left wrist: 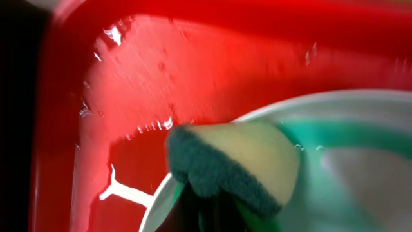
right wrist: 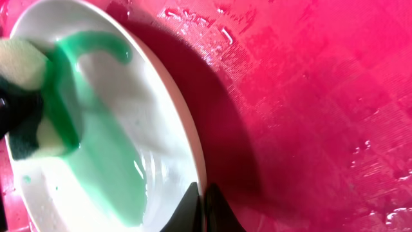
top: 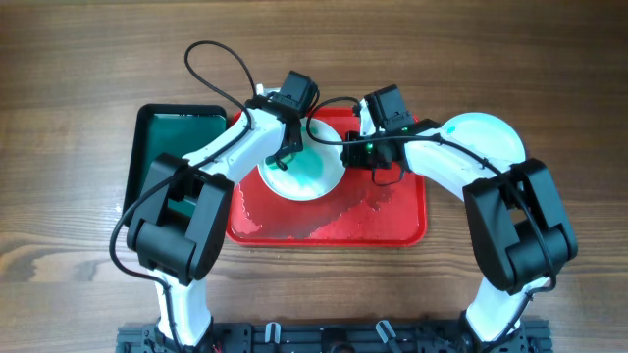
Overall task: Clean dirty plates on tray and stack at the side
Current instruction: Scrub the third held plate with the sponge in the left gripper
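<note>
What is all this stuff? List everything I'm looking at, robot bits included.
red tray: one, red and wet, middle of the table
dirty plate: one, white with teal-green smears, on the red tray
side plate: one seen, pale teal-white, on the table past the red tray's right edge
green tray: one, dark green, left of the red tray
sponge: one, yellow with a dark green face, pressed on the dirty plate
table: one, brown wood, under everything
cable: black, looping above the left arm
arms: two, white and black, reaching in from the near edge
left gripper: one, black, shut on the sponge
right gripper: one, black, clamped on the dirty plate's rim
</note>
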